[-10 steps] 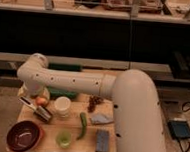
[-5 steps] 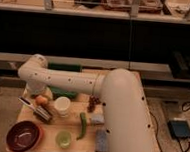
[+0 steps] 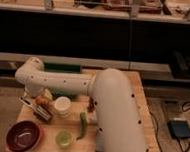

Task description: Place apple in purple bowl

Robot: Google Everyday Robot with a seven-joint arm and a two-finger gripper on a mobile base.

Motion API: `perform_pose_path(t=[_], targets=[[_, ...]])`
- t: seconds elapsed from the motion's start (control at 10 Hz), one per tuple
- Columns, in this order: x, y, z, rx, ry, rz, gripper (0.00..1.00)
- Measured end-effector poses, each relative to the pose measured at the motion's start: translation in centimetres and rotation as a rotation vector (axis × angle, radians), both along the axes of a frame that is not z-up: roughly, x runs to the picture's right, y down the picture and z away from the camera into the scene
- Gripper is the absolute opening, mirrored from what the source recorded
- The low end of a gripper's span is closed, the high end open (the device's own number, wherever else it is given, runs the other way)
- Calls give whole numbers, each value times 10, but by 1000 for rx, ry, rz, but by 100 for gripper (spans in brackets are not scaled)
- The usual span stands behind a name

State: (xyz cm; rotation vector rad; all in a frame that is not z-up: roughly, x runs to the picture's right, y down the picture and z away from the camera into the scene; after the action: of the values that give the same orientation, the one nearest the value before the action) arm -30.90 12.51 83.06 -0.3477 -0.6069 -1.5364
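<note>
Where the gripper [image 3: 37, 109] sits: low over the wooden desk [image 3: 141, 102], close to its left edge, about midway between the back-left and front-left corners, its fingers pointing almost straight down.
Grip: from where I stand I cannot tell whether it is clenched or released; the apple lies right against it.
Apple [image 3: 40, 102]: small and orange-red, at the front side of the gripper, near the left edge and just left of the white cup. It rests on the desk.
Purple bowl [image 3: 24, 136]: upright at the front-left corner, dark maroon with a reddish rim, just in front of the gripper and apart from the apple.
White cup [image 3: 62, 106]: upright, just right of the apple, behind the light green cup.
Light green cup [image 3: 63, 138]: at the front edge, just right of the purple bowl.
Green pepper [image 3: 82, 125]: long and curved, lying flat between the white cup and the thick part of the arm.
Grape bunch [image 3: 91, 106]: dark, behind the pepper, tight against the arm and partly hidden.
Arm [image 3: 63, 80]: white, rising from the front-right, bending over the middle of the desk, running left to a rounded joint above the left edge, then turning down.
Green block [image 3: 61, 67]: at the back edge, partly behind the arm.
Grey-blue box [image 3: 180, 129]: on the floor beyond the right edge, with cables beside it.
</note>
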Motion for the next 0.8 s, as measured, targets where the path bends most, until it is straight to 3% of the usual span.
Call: perform_pose_path(t=[0.5, 0.7, 0.8], targets=[[6, 11, 33, -17, 30, -32, 80], [2, 18, 37, -21, 29, -53, 71], [3, 19, 38, -23, 29, -59, 62]])
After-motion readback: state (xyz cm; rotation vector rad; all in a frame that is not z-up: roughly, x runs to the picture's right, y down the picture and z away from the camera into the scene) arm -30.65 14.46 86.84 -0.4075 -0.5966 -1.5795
